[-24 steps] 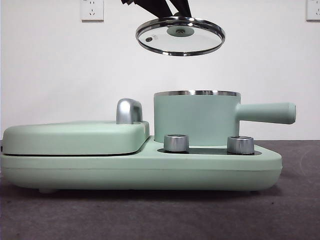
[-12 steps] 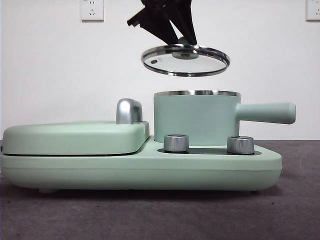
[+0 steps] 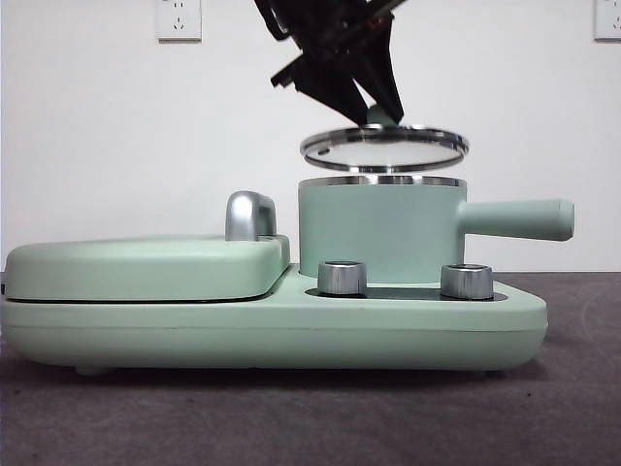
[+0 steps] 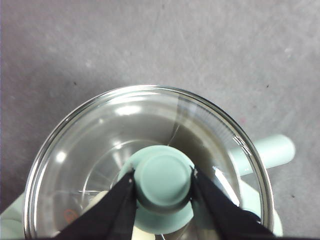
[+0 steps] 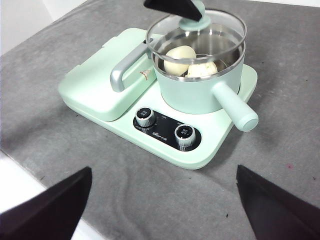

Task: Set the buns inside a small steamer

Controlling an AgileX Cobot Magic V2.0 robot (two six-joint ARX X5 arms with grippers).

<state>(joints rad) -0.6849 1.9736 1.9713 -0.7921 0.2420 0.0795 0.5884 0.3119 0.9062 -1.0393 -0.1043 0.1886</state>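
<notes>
Plain white wall (image 3: 116,126) behind, w/ two white sockets: one (image 3: 179,19) top left, another (image 3: 607,19) at right edge. Worktop (image 3: 291,417) covered in grey felt-like mat; light even, soft shadows.

griddle (image 3: 146,267): left, lid closed, chrome handle (image 3: 249,216) | two knobs (image 3: 342,277) near, right | wall sockets (image 3: 179,18) far

The left gripper (image 4: 163,181) has its two black jaws closed on the mint-green knob (image 4: 163,182) of the glass lid (image 4: 100,135), one jaw pressed against each side of it. Through the glass the view is blurred with reflections, so what lies under it is hard to make out. The pot's straight handle (image 4: 272,150) pokes out past the lid's steel rim, over the grey table (image 4: 100,45).
</notes>
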